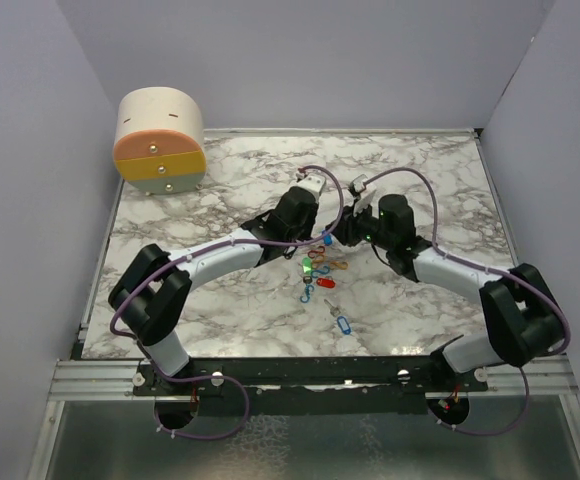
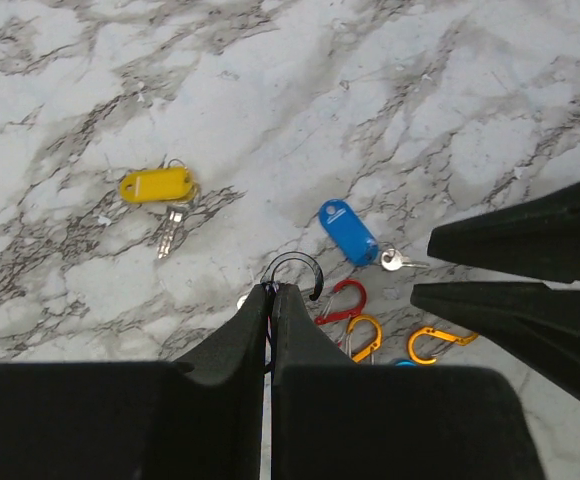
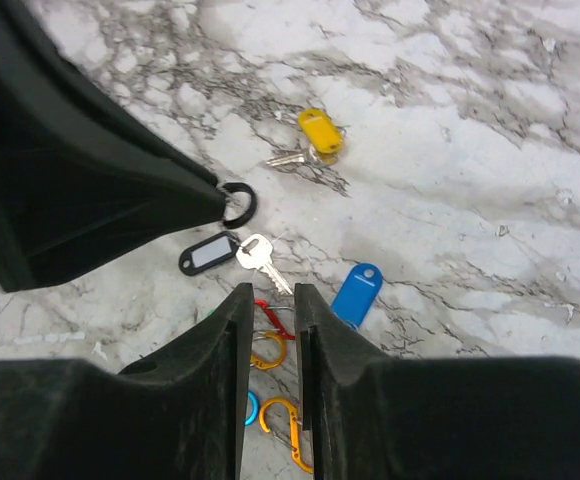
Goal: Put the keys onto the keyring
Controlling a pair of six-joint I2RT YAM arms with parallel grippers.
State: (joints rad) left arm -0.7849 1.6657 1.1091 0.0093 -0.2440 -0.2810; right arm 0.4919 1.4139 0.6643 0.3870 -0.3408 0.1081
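Pinching black keyring [image 2: 292,257], left end effector [image 2: 272,290] (right end effector [image 3: 272,292] slightly parted).

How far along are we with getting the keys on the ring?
Done: no key is plainly on the ring. In hand: the left gripper pinches the black keyring; the right gripper is empty, jaws slightly apart. A black-tagged key lies just below the ring; whether it is threaded, I cannot tell. Left: the yellow key and blue key lie loose, apart from it.

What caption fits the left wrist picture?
Left gripper pinching a black keyring, with a yellow-tagged key and a blue-tagged key lying on the marble table.
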